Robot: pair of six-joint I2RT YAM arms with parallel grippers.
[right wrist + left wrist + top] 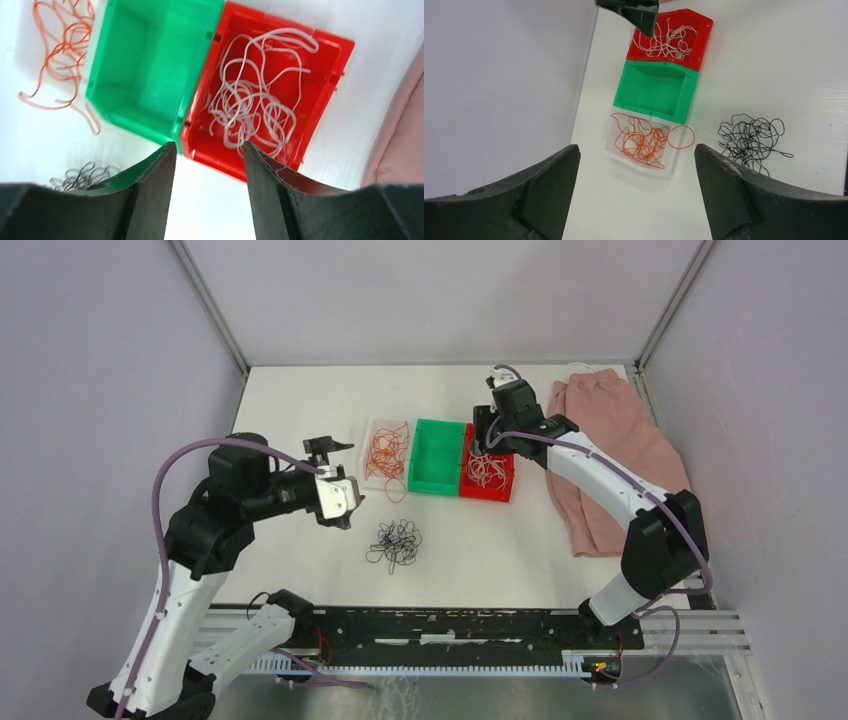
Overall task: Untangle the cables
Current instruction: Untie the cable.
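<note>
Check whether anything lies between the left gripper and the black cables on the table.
Nothing visible does. The left gripper is open above the table, and only bare table separates it from the black cables.

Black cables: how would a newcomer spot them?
On the white table, a row of three bins stands. The black cables lie in front of it, nearer the arms. Unlike the orange cables and white cables, they lie in no bin.

White table (500, 550): clear tray (644, 167), green bin (438, 455), red bin (488, 490) touching in row; black cables (395, 543) loose nearer; pink cloth (610, 450) right.
</note>
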